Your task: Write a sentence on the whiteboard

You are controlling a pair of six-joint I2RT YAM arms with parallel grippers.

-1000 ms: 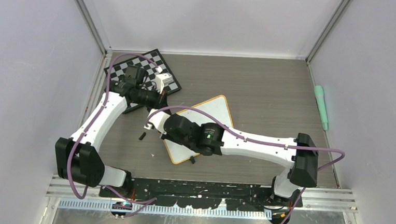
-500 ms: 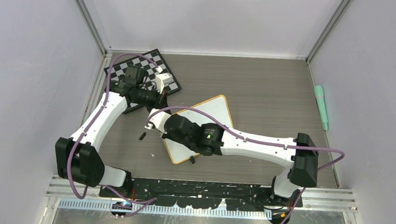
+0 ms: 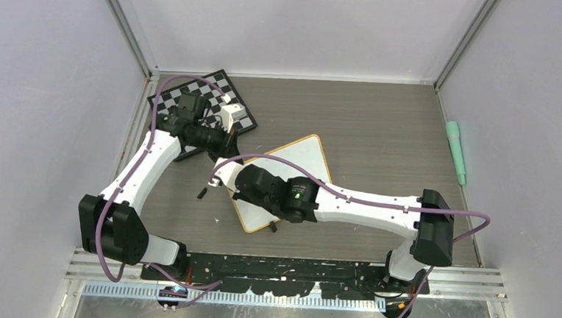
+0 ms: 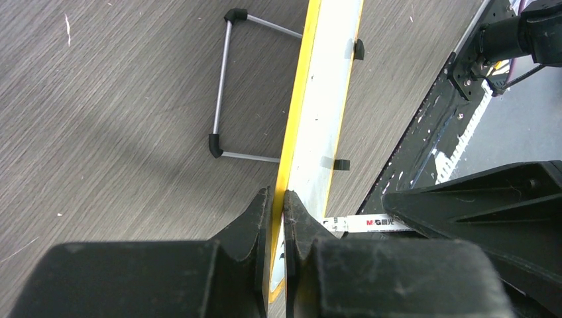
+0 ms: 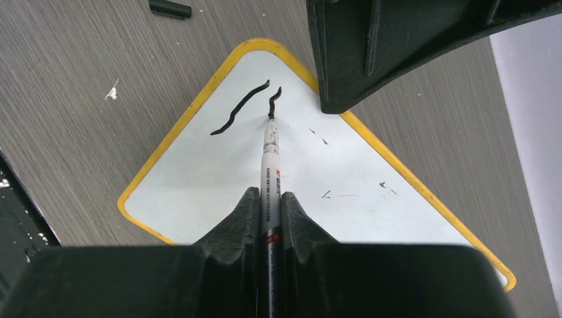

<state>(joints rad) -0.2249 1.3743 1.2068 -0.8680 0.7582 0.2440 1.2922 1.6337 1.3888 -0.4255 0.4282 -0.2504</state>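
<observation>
The whiteboard point(image 3: 304, 157), white with a yellow rim, lies tilted on the table. My left gripper point(image 3: 227, 154) is shut on its far-left rim, which the left wrist view point(image 4: 278, 193) shows pinched between the fingers. My right gripper point(image 3: 225, 183) is shut on a white marker point(image 5: 270, 165), whose tip touches the whiteboard point(image 5: 219, 172) near its corner. Of the sentence, only two short black strokes point(image 5: 240, 109) show, next to the tip. The marker point(image 4: 368, 223) also shows in the left wrist view.
A black marker cap point(image 3: 201, 193) lies on the table left of the board. A chessboard point(image 3: 208, 99) sits at the far left under the left arm. A teal pen-like object point(image 3: 455, 151) lies by the right wall. A wire stand point(image 4: 222, 86) lies beneath the board.
My right gripper with the marker has shifted slightly toward the near right over the board's corner. The left arm and the board have not visibly moved.
</observation>
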